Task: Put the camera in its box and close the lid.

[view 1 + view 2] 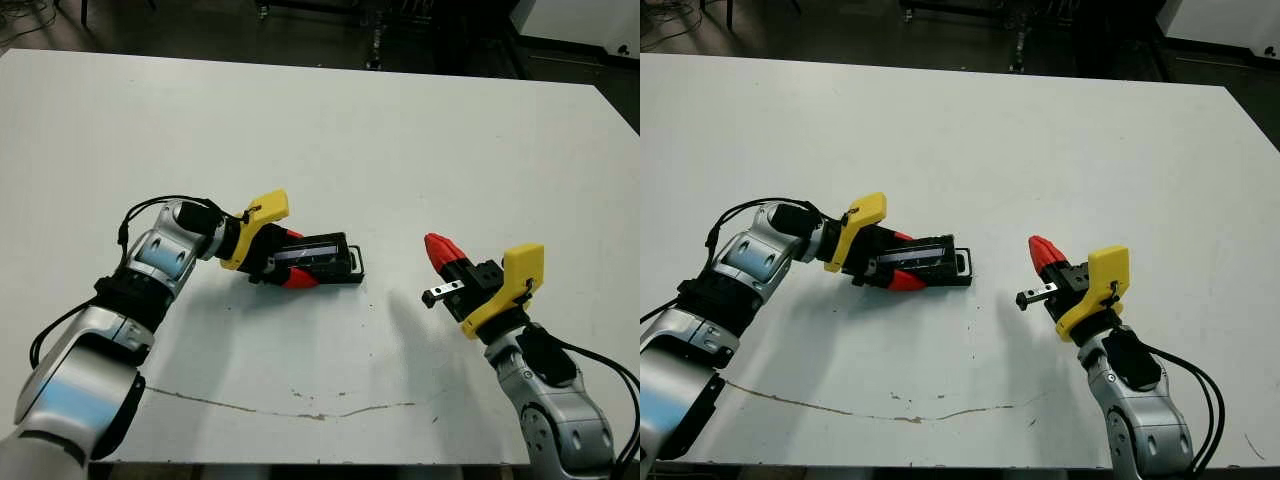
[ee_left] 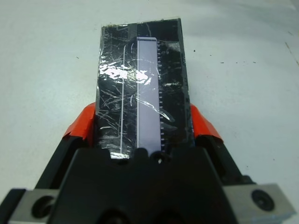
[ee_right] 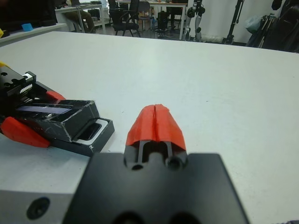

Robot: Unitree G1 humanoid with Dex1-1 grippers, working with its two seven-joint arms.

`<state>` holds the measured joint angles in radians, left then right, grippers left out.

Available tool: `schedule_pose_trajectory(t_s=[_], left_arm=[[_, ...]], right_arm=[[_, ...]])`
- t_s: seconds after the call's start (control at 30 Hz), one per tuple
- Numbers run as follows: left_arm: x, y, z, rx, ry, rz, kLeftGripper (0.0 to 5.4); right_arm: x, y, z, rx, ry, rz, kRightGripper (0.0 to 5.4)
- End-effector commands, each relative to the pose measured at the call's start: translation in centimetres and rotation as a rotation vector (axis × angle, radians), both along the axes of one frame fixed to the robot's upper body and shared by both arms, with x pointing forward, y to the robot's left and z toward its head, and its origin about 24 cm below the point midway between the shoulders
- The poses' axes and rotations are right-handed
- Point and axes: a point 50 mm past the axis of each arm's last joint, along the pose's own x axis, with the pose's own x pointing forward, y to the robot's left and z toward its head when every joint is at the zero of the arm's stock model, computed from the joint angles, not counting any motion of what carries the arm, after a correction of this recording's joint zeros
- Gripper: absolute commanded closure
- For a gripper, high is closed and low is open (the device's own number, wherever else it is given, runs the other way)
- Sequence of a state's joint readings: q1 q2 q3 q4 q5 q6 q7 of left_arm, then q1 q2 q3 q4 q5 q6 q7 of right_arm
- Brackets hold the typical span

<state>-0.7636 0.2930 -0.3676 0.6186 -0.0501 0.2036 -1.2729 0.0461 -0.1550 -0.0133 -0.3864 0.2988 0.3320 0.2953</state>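
My left gripper (image 1: 297,258) is shut on the lid (image 2: 140,84), a glossy black slab with crinkled reflections, and its red fingers (image 2: 80,125) press both long sides. The lid lies slightly tilted on the box (image 3: 102,136), a shallow black-rimmed tray whose far end sticks out from under it. In that uncovered end a dark glossy shape shows; I cannot tell whether it is the camera. My right gripper (image 1: 441,250) hovers to the right of the box, apart from it, shut with nothing between its red fingertips (image 3: 155,122).
The white table (image 1: 350,130) spreads wide behind and to both sides of the box. A thin brown scratch (image 1: 300,410) runs along the near edge. Chairs and stands show beyond the far edge in the right wrist view.
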Motion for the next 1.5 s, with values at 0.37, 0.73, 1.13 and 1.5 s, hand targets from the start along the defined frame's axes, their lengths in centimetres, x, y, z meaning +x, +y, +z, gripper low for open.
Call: schedule_pose_trajectory(t_s=[0.37, 0.73, 1.13, 1.5], left_arm=[[-1.7, -3.5, -3.5, 0.011, 0.119, -0.094, 2.25], [-1.6, -4.4, -4.0, -0.013, 0.076, -0.126, 2.25], [-1.4, -5.4, -4.1, 0.007, 0.063, -0.142, 2.25], [-1.3, -6.5, -3.9, 0.059, 0.064, -0.166, 2.25]], right_arm=[[0.0, -0.4, -0.1, -0.017, 0.004, -0.015, 5.4], [0.0, -0.5, -0.2, -0.013, 0.007, -0.022, 5.4], [-0.1, -0.6, -0.1, -0.028, 0.001, -0.027, 5.4], [-0.2, -0.6, -0.1, -0.026, 0.004, -0.033, 5.4]])
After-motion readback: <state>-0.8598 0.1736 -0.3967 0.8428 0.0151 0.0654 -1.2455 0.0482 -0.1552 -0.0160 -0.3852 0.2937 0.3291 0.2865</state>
